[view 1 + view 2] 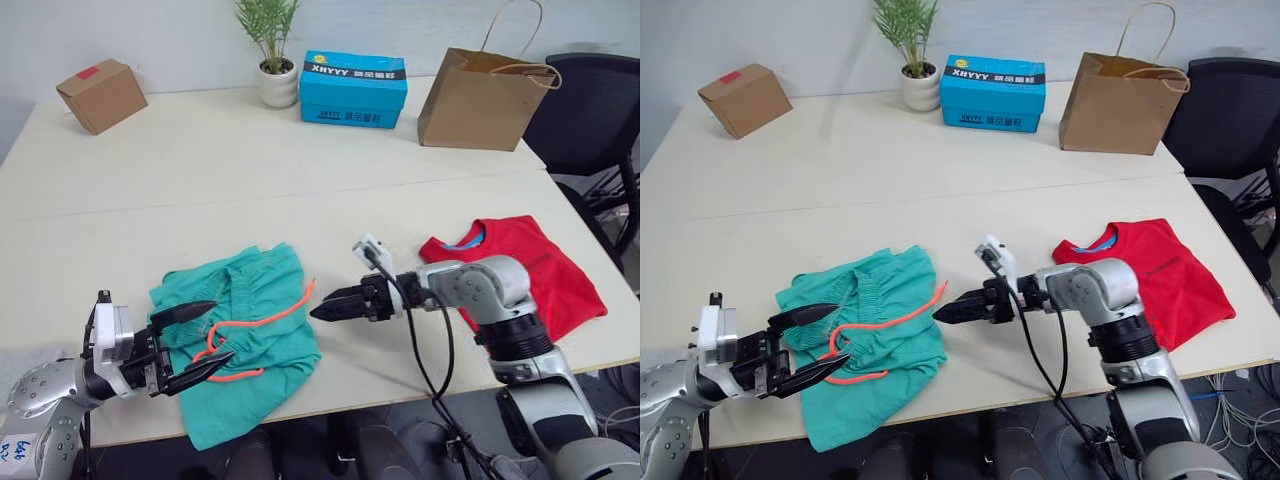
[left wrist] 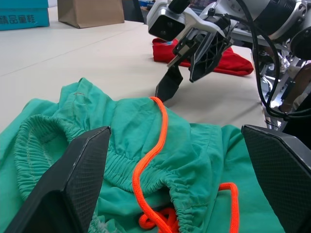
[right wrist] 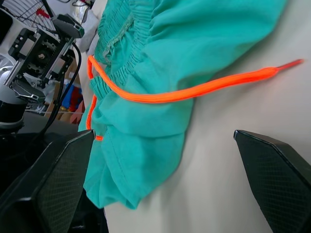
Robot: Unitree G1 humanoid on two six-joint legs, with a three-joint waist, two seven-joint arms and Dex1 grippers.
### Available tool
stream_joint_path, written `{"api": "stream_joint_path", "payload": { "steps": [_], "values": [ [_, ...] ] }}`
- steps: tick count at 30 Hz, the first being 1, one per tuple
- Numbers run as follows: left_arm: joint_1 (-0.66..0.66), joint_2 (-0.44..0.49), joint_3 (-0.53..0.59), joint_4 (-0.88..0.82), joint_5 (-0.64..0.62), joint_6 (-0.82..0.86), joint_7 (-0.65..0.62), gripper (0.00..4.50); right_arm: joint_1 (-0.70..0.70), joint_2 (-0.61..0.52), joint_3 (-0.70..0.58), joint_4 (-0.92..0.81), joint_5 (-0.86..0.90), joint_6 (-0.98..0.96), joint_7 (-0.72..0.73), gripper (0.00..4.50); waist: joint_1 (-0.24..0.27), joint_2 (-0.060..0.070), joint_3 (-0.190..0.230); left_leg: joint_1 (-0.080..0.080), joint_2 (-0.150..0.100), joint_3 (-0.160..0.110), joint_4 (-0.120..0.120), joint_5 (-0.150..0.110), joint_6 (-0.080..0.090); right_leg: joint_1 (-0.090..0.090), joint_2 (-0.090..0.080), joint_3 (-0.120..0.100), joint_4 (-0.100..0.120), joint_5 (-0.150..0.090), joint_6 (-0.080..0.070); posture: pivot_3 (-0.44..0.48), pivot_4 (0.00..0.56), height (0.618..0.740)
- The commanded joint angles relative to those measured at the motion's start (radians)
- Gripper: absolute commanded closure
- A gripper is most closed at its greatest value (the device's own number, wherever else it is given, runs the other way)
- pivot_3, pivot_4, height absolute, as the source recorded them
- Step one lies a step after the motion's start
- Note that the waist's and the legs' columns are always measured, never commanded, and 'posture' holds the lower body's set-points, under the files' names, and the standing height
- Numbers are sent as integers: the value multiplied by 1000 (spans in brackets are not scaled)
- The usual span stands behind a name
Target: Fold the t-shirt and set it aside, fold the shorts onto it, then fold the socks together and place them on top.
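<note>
Folding the shorts (image 1: pixel 245 340) next; head view: they lie crumpled at the worktop's (image 1: pixel 250 160) near edge, the shirt (image 1: pixel 525 270) folded at right. Flatten first, pinch hems, keep clear of the drawstring (image 1: pixel 255 322).

Left wrist view: left hand (image 1: pixel 195 340) spread over the waistband.

Right wrist view: right hand (image 1: pixel 332 303) spread beside the cord tip.

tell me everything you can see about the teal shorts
The shorts are teal-green soft cloth, lying crumpled and unfolded at the table's near edge, one corner hanging over it. The gathered elastic waistband is bunched open, and a neon orange drawstring trails loose across them, its tip on the table. The left claw is open at their left side; the right claw, also open, points at them without touching.
</note>
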Motion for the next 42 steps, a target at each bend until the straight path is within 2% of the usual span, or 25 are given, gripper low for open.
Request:
{"api": "stream_joint_path", "payload": {
  "steps": [1, 4, 10, 17, 20, 22, 23, 26, 29, 32, 34, 38, 42],
  "values": [
    [4, -1, 16, -2, 1, -22, 4, 0, -49, 92, -15, 91, -23, 31, -77, 29, -4, 0, 0, 0, 0, 0, 0, 0, 0, 0, 0, 0, 0, 0, 0, 0, 150, 740],
    [6, -1, 17, -1, 2, -26, 7, 0, -87, 172, -26, 149, -3, 68, -77, 29, -8, -1, -1, 1, 1, 1, 1, 1, 0, 0, 0, 0, 1, 1, -2, 0, 150, 740],
    [16, 5, 27, 5, 4, -30, 8, 0, -117, 273, 51, 218, -70, 6, -94, 29, -8, -1, -1, 1, 1, 1, 0, 1, 0, 0, 0, 0, 1, 1, -2, 0, 150, 740],
    [13, 17, 37, 13, 2, -30, 9, 0, -108, 362, 95, 324, -235, -235, -177, 2382, -27, -1, -1, 2, 1, 1, 0, 1, -1, 0, 0, 0, 3, 1, -2, 0, 150, 740],
    [27, 15, 40, -2, -6, -23, 13, 0, -84, 357, 120, 287, -261, -301, -152, 3528, -29, -2, -5, 3, 1, 1, 0, 2, -2, 0, 0, 0, 4, 1, -2, 0, 150, 740],
    [41, 18, 37, -25, -28, 3, 15, 0, -68, 340, 99, 238, -230, -263, -130, 4207, -27, -4, -6, 3, 1, 1, -1, 2, -2, 0, 0, 0, 4, 1, -2, 0, 150, 740],
    [48, 18, 36, -41, -42, 17, 16, 0, -58, 318, 80, 197, -200, -220, -115, 4481, -25, -5, -7, 3, 1, 1, 0, 2, -2, 1, 0, 0, 4, 2, -2, 0, 150, 740],
    [34, 7, 38, -90, -88, 51, 48, 0, -33, 236, 32, 67, -119, -111, -65, 4481, -3, -5, -6, 2, 0, -1, 0, 1, 0, 0, -2, -1, 3, 2, -2, 0, 150, 740],
    [-34, -12, 20, -151, -148, 98, 124, 0, -23, 120, -41, -72, -12, 6, -9, 4481, 17, -4, -6, -2, -1, -3, 1, 1, 1, 0, -3, -2, 0, 2, -2, 0, 150, 740],
    [-112, -8, -26, -180, -167, 136, 147, 0, -34, -71, -83, -222, 84, 66, 103, 4481, 27, -1, -4, -3, -2, -3, 1, 0, 3, 0, -3, -3, -2, 3, 0, 0, 150, 740],
    [-157, -12, -51, -178, -171, 146, 151, 0, -46, -166, -144, -253, 134, 110, 126, 4481, 27, -1, -4, -3, -2, -2, 1, 0, 4, 0, -3, -3, -3, 3, 1, 0, 150, 740],
    [-239, -26, -101, -129, -161, 150, 135, 0, -51, -421, -211, -290, 195, 111, 262, 4481, 27, 1, -3, -2, -1, -2, 0, 0, 3, 0, -1, -2, -4, 3, 1, 0, 150, 740],
    [-317, -55, -137, -88, -167, 160, 137, 0, -97, -694, -205, -189, 140, 20, 413, 4481, 30, 4, 0, -2, -2, -2, 0, 0, 3, 0, 0, -1, -5, 3, 1, 0, 150, 740]
  ]
}}
